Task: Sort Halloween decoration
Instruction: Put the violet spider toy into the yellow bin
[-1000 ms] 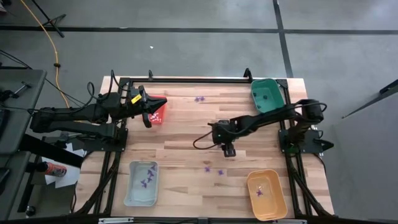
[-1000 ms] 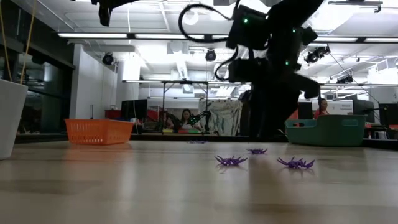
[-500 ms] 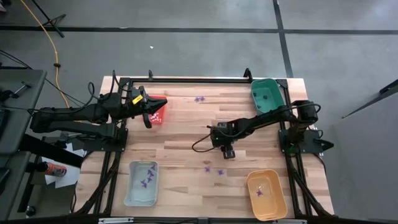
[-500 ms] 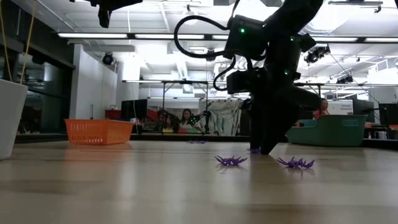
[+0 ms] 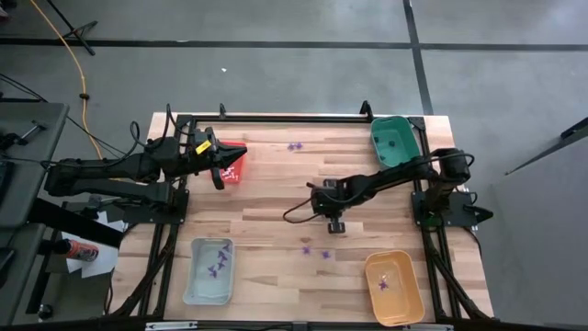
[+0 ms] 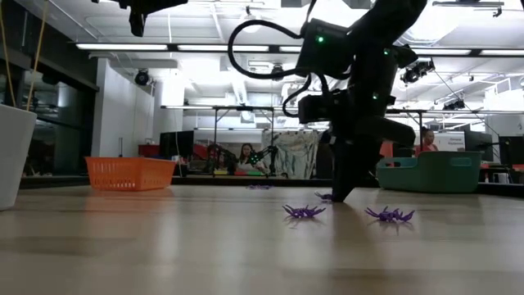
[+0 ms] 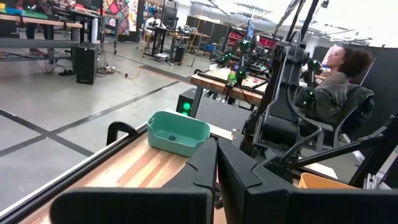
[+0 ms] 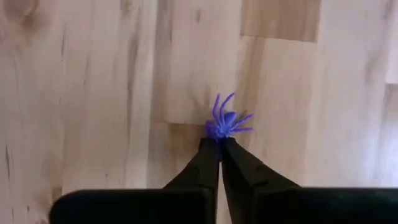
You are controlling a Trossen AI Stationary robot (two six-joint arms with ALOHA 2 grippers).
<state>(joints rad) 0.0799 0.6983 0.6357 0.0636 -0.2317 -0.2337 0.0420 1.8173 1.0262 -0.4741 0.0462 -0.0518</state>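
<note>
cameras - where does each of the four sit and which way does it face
High view: above, looking straight down on the table; shows both arms.
Low view: at table-top height, looking level across; right gripper comes down from above.
Left wrist view: on the left arm, looking across at the green tray; left gripper shut.
Right wrist view: looking down at the wood; right gripper shut on a purple spider.
Shared: high and left wrist views both show the green tray.
</note>
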